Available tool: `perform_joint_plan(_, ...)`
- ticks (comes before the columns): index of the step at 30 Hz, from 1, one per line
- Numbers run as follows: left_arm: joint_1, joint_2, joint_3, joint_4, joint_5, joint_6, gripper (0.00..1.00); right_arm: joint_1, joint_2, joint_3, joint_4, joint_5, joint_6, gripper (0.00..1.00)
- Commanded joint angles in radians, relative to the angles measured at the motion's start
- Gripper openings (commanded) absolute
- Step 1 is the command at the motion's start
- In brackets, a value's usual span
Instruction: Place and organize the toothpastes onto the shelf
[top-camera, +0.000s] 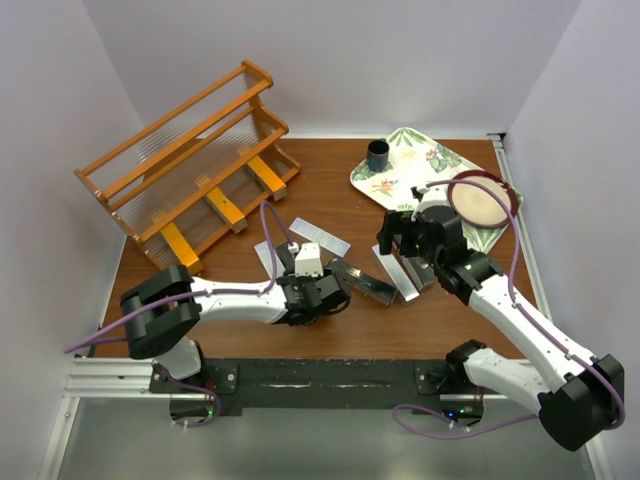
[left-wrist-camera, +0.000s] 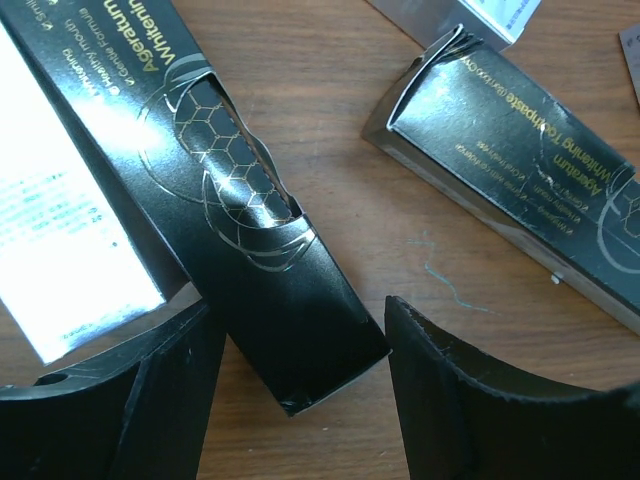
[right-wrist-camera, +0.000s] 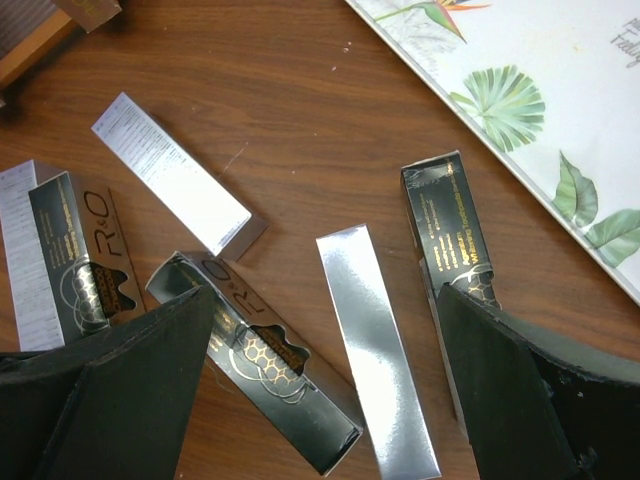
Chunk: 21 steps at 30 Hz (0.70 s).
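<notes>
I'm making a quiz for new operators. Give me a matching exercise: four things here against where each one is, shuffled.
Things: 1 dark cup; 2 orange-gold cartons; 3 one black carton; 4 shelf.
Places: A between the open fingers of the left gripper; B far left part of the table; C on the floral tray; D on the shelf's lowest tier.
Pairs: 1-C; 2-D; 3-A; 4-B.

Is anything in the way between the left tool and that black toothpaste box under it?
Nothing visible does. The left tool is open, and the end of the black toothpaste box lies uncovered between its fingers on the table.
</notes>
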Motion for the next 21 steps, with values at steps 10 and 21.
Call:
perform_joint_plan(10, -0.006, 0.082, 0.098, -0.087, -0.162, -0.138, 0.77, -0.003, 0.028, -0.014, 0.041, -0.034, -0.025, 0.99)
perform_joint_plan(21, -0.003, 0.087, 0.088, -0.121, -0.136, -0.155, 0.63, -0.003, 0.031, -0.019, 0.043, -0.048, -0.030, 0.99)
